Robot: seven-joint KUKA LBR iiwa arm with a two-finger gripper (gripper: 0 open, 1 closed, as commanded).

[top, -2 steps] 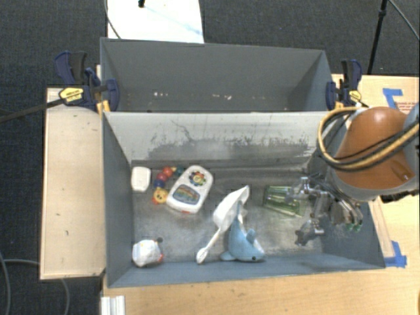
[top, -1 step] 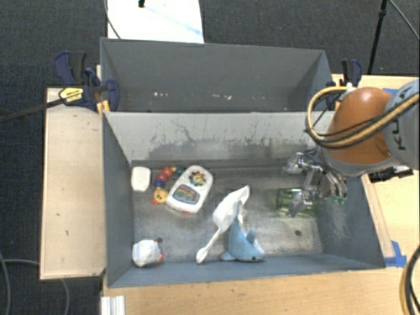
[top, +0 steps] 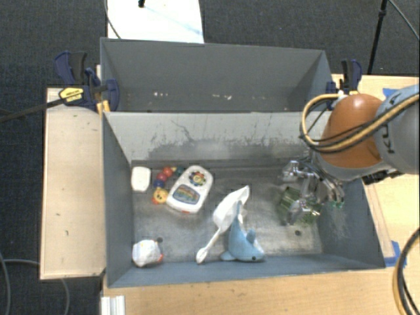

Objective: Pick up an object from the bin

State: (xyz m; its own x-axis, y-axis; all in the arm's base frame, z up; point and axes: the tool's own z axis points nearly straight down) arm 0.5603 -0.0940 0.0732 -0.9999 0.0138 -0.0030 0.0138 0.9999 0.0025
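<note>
1. Progress: the gripper [top: 303, 205] is down inside the bin [top: 216, 77], low over the floor at its right end. Nothing is lifted clear yet, so in my judgement the pick is at the grasp stage, with lifting left to do.
2. Gripper state: from here I cannot tell whether it is open or closed, nor whether it has hold of anything.
3. Nearest thing: a small dark green thing [top: 286, 207] lies on the floor right at the gripper, on its left side. It looks irregular and partly shiny. Its kind is unclear.
4. Other contents, all well apart to the left:
   - a blue plush dolphin [top: 244, 243], soft and rounded, near the front wall;
   - a white spoon-like utensil, rigid and narrow-handled, touching the dolphin;
   - a white plastic toy [top: 189, 189], rounded, with coloured buttons;
   - small coloured beads [top: 162, 184] just beside the toy;
   - a white block [top: 140, 178], hard-edged;
   - a white crumpled wad [top: 147, 253] in the front left corner.
5. Bin: grey sheet metal, sloped walls, scuffed floor.
</note>
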